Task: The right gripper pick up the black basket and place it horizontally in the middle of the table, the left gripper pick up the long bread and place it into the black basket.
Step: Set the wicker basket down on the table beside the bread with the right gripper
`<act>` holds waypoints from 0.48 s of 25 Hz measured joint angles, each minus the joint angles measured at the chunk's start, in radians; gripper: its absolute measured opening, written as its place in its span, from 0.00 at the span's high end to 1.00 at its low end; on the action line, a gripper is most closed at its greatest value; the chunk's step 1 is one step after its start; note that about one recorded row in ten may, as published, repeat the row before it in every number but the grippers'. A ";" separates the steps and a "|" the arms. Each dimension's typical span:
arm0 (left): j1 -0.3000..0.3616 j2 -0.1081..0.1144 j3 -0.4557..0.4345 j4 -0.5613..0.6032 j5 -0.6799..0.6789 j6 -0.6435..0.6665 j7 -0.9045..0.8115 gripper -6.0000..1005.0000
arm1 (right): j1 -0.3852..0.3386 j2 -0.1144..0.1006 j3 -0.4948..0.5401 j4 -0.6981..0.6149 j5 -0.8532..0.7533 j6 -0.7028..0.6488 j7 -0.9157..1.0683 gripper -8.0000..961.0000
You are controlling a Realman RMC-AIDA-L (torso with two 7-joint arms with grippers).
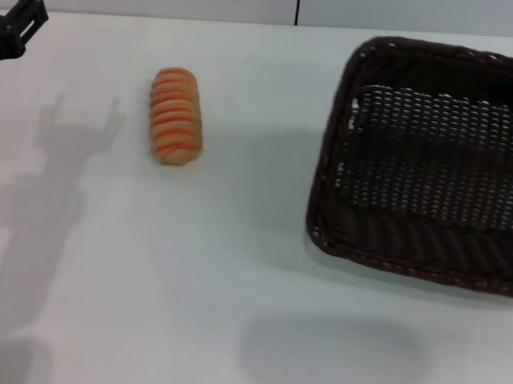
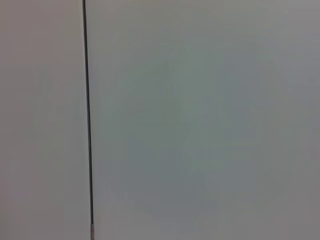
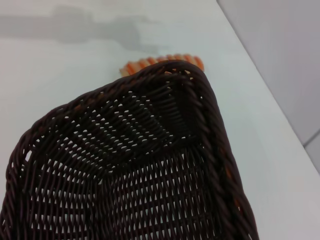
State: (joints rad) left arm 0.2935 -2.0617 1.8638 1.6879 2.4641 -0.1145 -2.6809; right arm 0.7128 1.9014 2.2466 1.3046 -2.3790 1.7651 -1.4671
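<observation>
The black basket (image 1: pixel 426 164) hangs tilted above the right side of the white table (image 1: pixel 236 284), and a shadow (image 1: pixel 331 355) lies apart from it near the front edge. My right gripper holds it from the right, past the head view's edge; the right wrist view is filled by the basket's woven inside (image 3: pixel 130 170). The long bread (image 1: pixel 176 115), tan with orange ridges, lies on the table left of centre and peeks over the basket's rim as the bread (image 3: pixel 160 62). My left gripper (image 1: pixel 18 22) hovers open at the far left back corner, well apart from the bread.
The left arm's forked shadow (image 1: pixel 63 168) falls on the table left of the bread. A grey wall with a dark vertical seam (image 1: pixel 297 6) runs behind the table. The left wrist view shows only a pale surface with a dark seam (image 2: pixel 88 120).
</observation>
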 joint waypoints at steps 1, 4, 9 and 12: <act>0.000 0.000 0.000 0.000 0.000 0.000 0.000 0.14 | 0.011 0.000 -0.007 -0.013 0.002 -0.011 -0.003 0.84; -0.001 0.000 0.000 0.002 0.001 0.000 0.002 0.14 | 0.047 0.002 -0.042 -0.065 0.003 -0.063 -0.006 0.84; -0.002 0.000 0.000 0.002 0.003 -0.001 0.005 0.14 | 0.074 0.016 -0.121 -0.147 0.015 -0.160 -0.006 0.84; -0.004 0.001 -0.001 -0.001 0.003 -0.002 0.005 0.14 | 0.099 0.040 -0.135 -0.187 0.031 -0.193 -0.002 0.84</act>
State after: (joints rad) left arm 0.2900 -2.0612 1.8631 1.6867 2.4675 -0.1165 -2.6759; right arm 0.8120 1.9419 2.1113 1.1178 -2.3480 1.5717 -1.4696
